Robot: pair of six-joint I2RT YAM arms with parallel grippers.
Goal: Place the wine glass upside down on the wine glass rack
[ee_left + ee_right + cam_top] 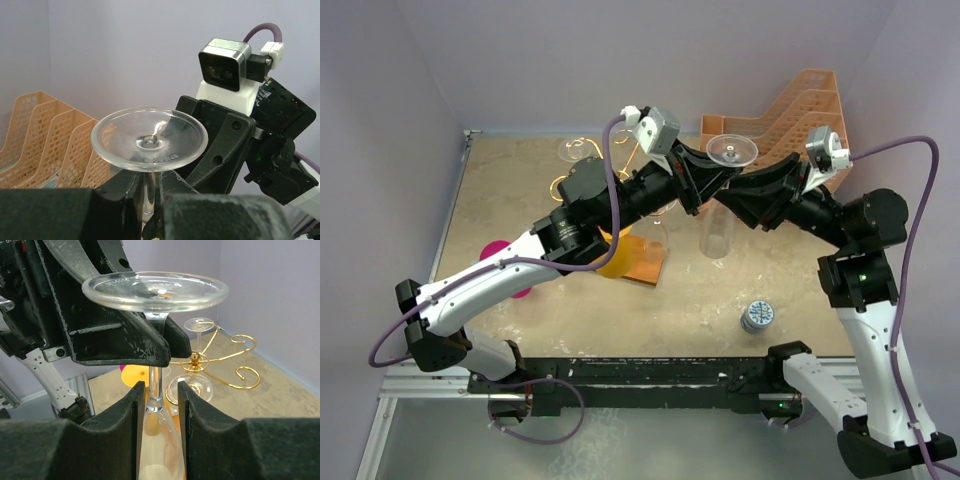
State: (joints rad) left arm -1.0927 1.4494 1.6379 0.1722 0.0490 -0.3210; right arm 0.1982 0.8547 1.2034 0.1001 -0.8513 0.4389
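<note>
Bright, even light; soft shadows; glints on wine glass [150, 140]; foreground blurred.

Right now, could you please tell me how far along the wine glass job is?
Done: the wine glass is inverted, foot up. In hand: the left tool clamps its stem, the right tool flanks it; its grip is unclear. Left: hanging it on the gold rack, which is apart from it.
</note>
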